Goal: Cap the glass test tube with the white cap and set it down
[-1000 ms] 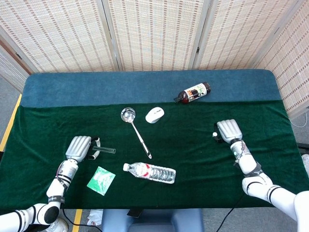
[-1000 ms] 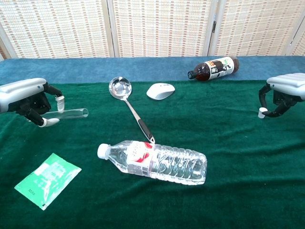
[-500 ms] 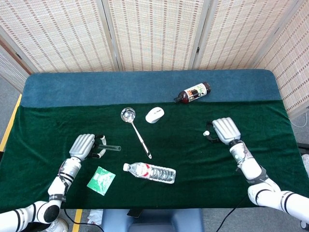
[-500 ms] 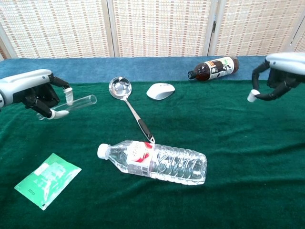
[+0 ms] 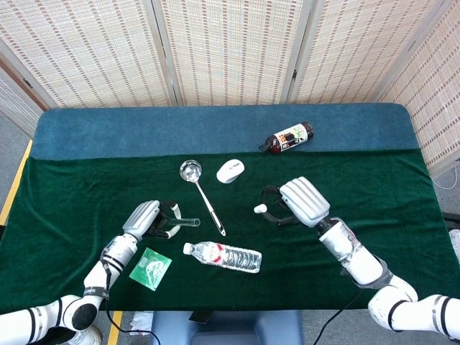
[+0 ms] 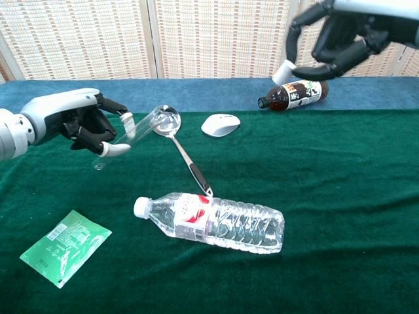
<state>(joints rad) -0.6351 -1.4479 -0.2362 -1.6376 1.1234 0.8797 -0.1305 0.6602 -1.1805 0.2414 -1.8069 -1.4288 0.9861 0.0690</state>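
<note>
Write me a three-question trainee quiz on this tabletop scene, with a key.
1. True or false: the left hand holds the glass test tube off the table.
2. What does the right hand pinch? A) white cap B) ladle C) computer mouse
3. Fill in: the clear water bottle lies on its ____.

Key: 1 true; 2 A; 3 side.
</note>
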